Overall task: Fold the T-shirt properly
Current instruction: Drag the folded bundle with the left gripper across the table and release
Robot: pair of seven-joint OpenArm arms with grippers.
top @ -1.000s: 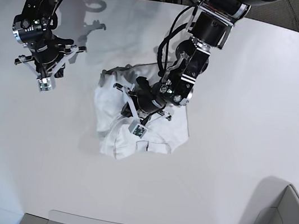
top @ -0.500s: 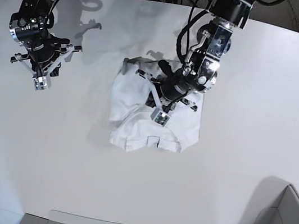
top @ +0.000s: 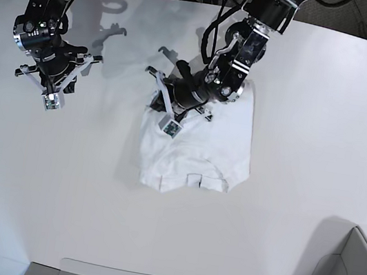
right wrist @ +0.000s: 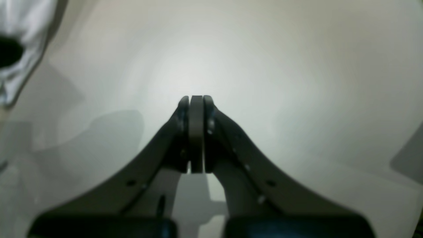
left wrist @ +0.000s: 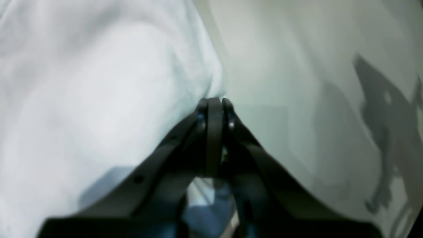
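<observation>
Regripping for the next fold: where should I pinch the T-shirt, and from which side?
Probably the T-shirt at its near hem corner, coming in low from the bare table side. That edge lies flat and exposed; the left gripper sits shut over the far part.

table (top: 312, 116): white, smooth | on it: T-shirt (top: 206, 148), loosely folded, mid-table

T-shirt (top: 202, 151): plain white, no pattern. Table (top: 310, 130): smooth off-white with grey shadows. Left gripper (top: 169, 125) and right gripper (top: 52, 100): black.
</observation>
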